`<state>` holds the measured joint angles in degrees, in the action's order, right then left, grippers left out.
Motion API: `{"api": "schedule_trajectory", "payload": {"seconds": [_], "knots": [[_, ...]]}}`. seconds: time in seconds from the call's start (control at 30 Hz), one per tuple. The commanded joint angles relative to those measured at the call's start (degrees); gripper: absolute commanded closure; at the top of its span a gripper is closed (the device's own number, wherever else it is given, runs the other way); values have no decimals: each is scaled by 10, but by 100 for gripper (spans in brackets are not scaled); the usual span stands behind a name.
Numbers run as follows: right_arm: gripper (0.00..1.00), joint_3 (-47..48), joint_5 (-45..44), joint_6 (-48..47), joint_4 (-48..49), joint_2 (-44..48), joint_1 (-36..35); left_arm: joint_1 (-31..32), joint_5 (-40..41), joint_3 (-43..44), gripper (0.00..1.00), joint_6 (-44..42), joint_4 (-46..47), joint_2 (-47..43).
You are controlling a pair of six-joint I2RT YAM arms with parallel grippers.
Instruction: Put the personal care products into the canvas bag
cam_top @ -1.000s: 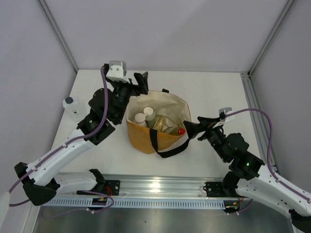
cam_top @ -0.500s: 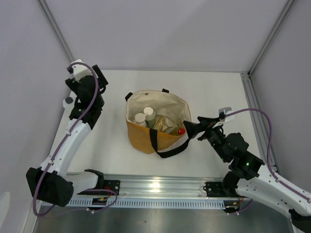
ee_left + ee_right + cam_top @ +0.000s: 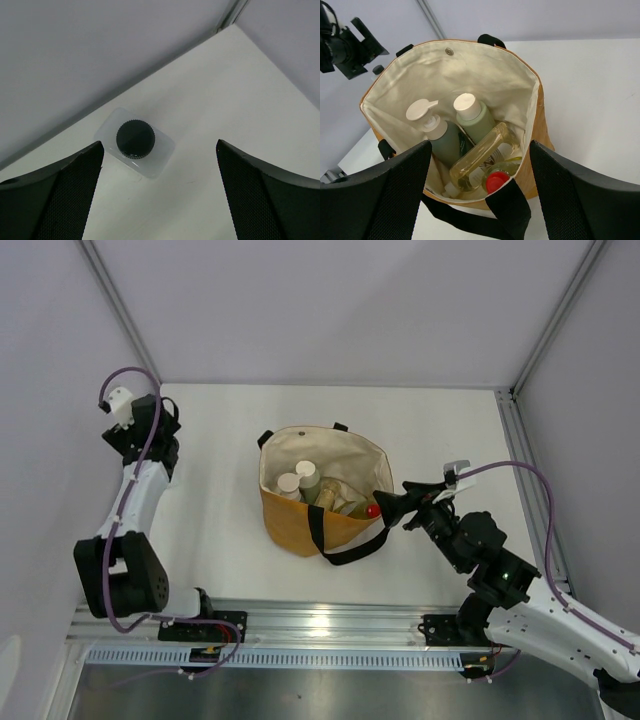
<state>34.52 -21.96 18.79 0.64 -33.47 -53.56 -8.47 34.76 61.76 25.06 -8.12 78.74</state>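
The canvas bag [image 3: 300,525] stands open mid-table, and the right wrist view looks down into it [image 3: 450,65]. Inside are a grey-green pump bottle [image 3: 442,142], a paler green bottle with a beige cap [image 3: 475,120], an amber bottle [image 3: 480,157] lying across them, and a yellow bottle with a red cap [image 3: 495,181]. My right gripper [image 3: 480,212] is open and empty at the bag's right rim [image 3: 395,505]. The clear square bottle with a black cap [image 3: 135,140] stands on the table by the left wall. My left gripper [image 3: 160,200] is open above it, the bottle nearer its left finger.
Grey walls close in the table on the left and at the back [image 3: 100,50]. The left arm [image 3: 140,430] reaches along the table's left edge and hides the clear bottle from above. The bag's black strap [image 3: 345,550] hangs over its front toward me.
My left arm has swung from the bag's far-left rim out to the table's left edge, over the clear bottle. The right arm has barely moved.
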Motion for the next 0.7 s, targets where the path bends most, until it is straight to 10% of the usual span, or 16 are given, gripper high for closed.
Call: {"api": "schedule_trajectory", "payload": {"seconds": [0.0,0.67], "knots": [[17,5,2,-2,14,4,-3,-11,-38,52,3,39,-51,43],[17,3,-8,-2,16,-8,-3,-67,-23,40,3,113,-117,74]]}}
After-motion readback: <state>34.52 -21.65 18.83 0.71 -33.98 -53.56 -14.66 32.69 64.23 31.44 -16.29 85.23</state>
